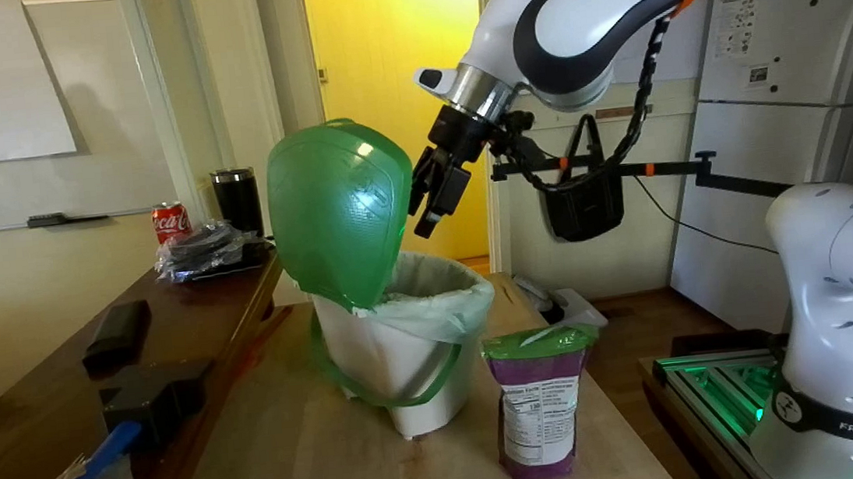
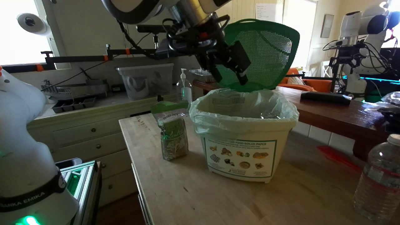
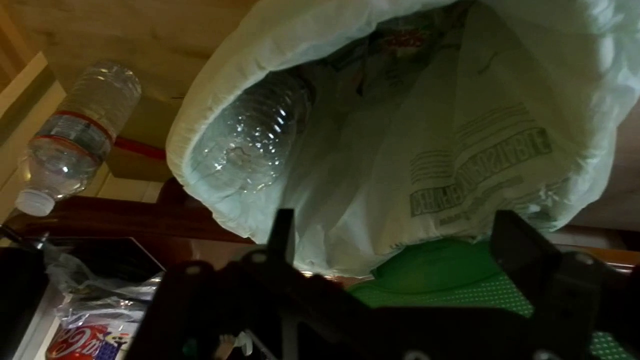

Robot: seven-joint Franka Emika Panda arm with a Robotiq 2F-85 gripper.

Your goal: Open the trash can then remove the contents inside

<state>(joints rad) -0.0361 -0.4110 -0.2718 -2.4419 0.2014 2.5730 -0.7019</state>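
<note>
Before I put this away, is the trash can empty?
No, the wrist view shows a clear plastic bottle inside the bag lining the can.

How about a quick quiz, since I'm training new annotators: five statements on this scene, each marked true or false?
1. The green lid of the trash can is open. True.
2. The gripper is clamped shut. False: its jaws stand wide apart, holding nothing.
3. A clear bottle is inside the trash can. True.
4. The purple bag is inside the trash can. False: it stands beside it on the wooden table.
5. The white-capped bottle stands outside the trash can. True.
</note>
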